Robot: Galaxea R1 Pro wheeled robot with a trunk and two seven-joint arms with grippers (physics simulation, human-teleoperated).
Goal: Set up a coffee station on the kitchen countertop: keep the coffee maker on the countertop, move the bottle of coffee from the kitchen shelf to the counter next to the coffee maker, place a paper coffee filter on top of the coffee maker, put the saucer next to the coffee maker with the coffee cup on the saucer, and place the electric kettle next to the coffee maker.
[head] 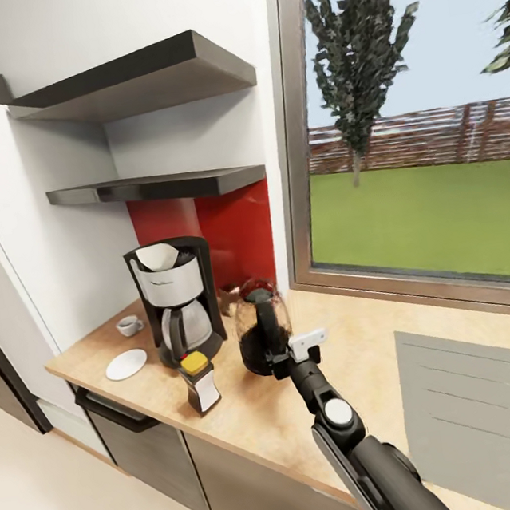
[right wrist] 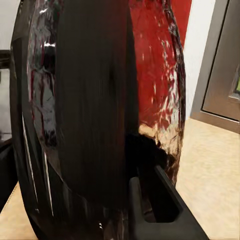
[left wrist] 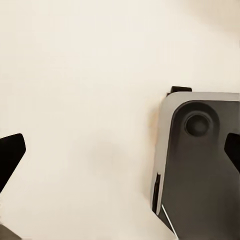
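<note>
Right gripper (head: 274,349) grips the electric kettle (head: 262,326) beside the coffee maker (head: 176,297) (open countertop (head: 359,370) windowward).

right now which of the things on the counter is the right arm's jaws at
The electric kettle, the dark glass-bodied one standing right of the coffee maker. The right gripper is at its handle; the bottle of coffee, saucer and coffee cup stand apart, untouched.

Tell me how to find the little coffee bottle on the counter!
Start at the black and silver coffee maker standing on the wooden countertop, under the dark shelves. Right in front of it, nearer the counter's edge, stands the bottle of coffee. It is the small one with a yellow cap, unlike the white saucer or the big glass electric kettle.
</note>
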